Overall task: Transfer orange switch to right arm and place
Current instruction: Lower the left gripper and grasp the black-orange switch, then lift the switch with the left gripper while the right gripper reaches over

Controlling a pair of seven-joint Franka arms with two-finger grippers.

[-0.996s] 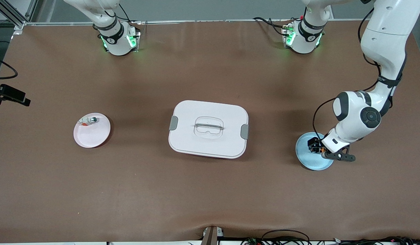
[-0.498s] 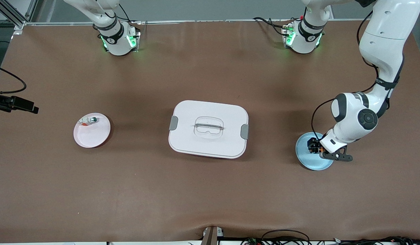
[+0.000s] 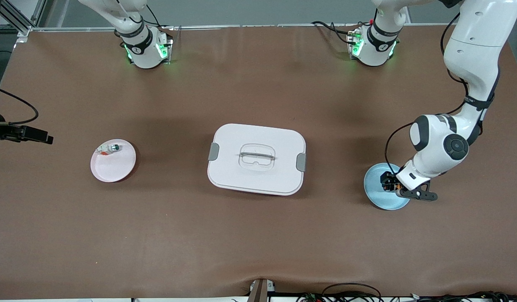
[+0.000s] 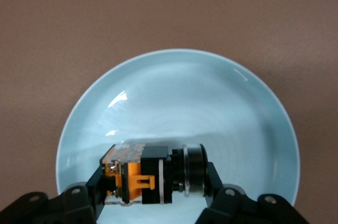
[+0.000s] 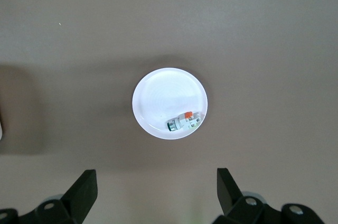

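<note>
In the blue plate (image 4: 264, 108) at the left arm's end of the table: orange switch (image 4: 153, 174), lying on its side, clamped by the left gripper (image 4: 156, 192). Mid-table: white lidded box (image 3: 256, 158). Above the pink plate (image 5: 158, 89) holding a whitish piece (image 5: 182, 122): right gripper (image 5: 156, 195), jaws spread, empty.

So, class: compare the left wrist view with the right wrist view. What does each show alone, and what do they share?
Left wrist only: the blue plate, with the left gripper shut on the orange switch over it.

Right wrist only: the white plate holding a whitish piece, with the right gripper open above it.

Both: the brown table, a round plate and black fingertips.
</note>
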